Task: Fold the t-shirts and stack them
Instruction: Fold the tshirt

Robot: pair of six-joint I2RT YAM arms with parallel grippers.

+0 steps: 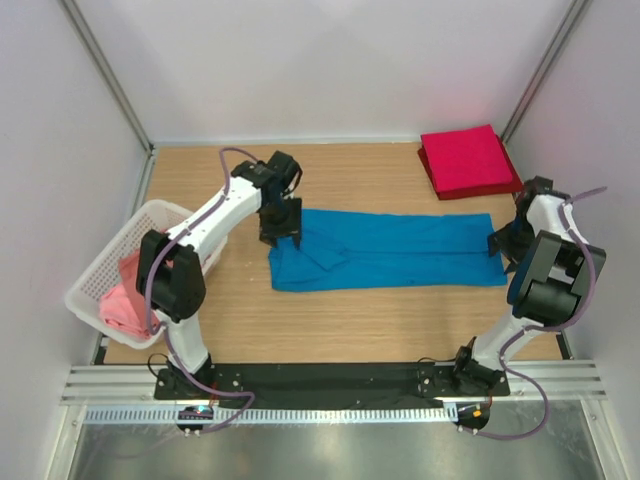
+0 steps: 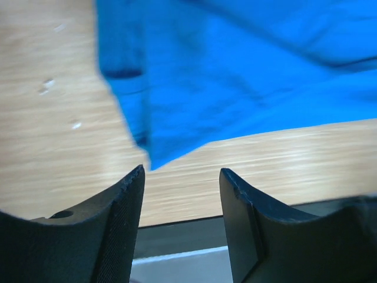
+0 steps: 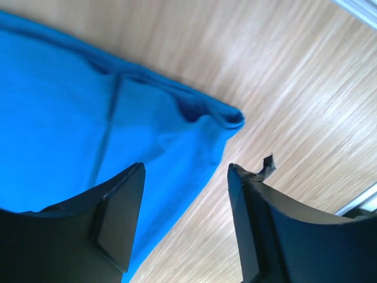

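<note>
The left gripper (image 1: 281, 232) stands with its jaws well apart and empty over the left end of the blue t-shirt (image 1: 390, 250), and the right gripper (image 1: 497, 243) is likewise spread and empty over the shirt's right end. The blue t-shirt lies folded into a long band across the middle of the wooden tabletop (image 1: 350, 320), a folded red t-shirt (image 1: 468, 160) rests at the far right corner, and pink t-shirts (image 1: 125, 295) are bunched in the white lattice basket (image 1: 150, 210) at the left edge. Plain white walls (image 1: 330, 60) close in the tabletop on three sides.
</note>
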